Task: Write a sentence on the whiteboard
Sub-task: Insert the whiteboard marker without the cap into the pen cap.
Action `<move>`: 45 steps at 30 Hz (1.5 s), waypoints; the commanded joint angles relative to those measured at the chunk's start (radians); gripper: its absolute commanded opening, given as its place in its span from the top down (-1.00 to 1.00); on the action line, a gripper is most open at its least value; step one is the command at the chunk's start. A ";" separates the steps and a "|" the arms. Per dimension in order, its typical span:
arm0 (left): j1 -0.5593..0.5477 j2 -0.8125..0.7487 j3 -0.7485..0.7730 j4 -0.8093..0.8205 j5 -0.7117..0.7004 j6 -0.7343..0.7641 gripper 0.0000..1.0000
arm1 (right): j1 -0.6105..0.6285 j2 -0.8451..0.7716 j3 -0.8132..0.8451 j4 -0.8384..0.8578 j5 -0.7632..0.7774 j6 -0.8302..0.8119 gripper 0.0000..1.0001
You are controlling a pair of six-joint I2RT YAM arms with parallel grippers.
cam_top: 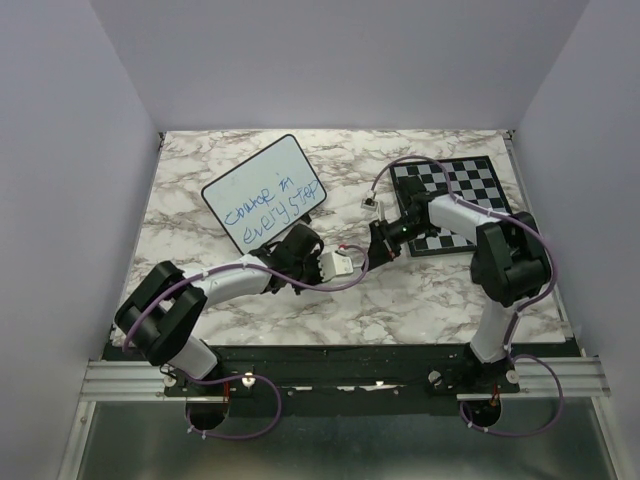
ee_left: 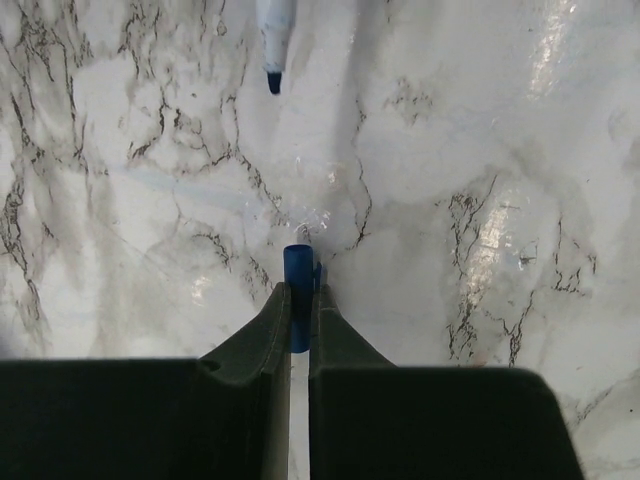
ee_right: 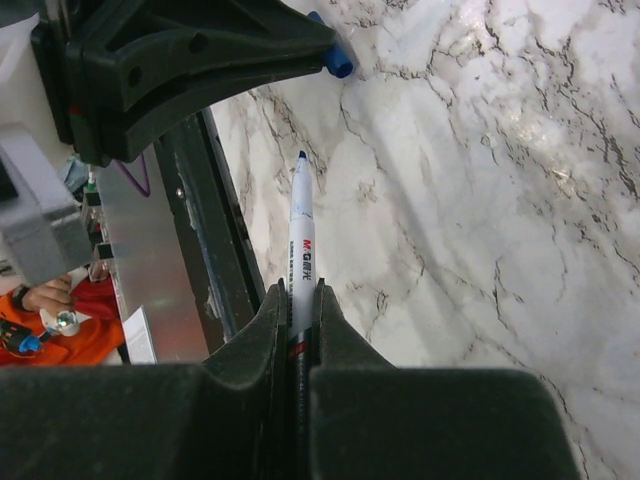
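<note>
Left gripper pinches blue cap; right gripper clamps marker.

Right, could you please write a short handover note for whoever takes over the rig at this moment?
Left gripper: shut on the blue cap.
Right gripper: shut on the uncapped marker, tip aimed at the cap, not yet touching.
Whiteboard: far left on the table, the sentence on it in two blue lines.
Done: writing, apparently.
Left: probably capping the marker.
</note>
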 commanded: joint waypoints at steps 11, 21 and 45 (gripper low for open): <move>-0.023 -0.029 0.034 0.089 -0.003 -0.051 1.00 | 0.032 0.076 0.031 0.057 0.028 0.064 0.99; -0.034 -0.044 0.038 0.104 0.032 -0.077 1.00 | 0.033 0.090 0.037 0.054 -0.007 0.067 0.99; -0.060 -0.049 0.035 0.130 0.061 -0.099 1.00 | 0.035 0.106 0.038 0.051 -0.044 0.070 0.99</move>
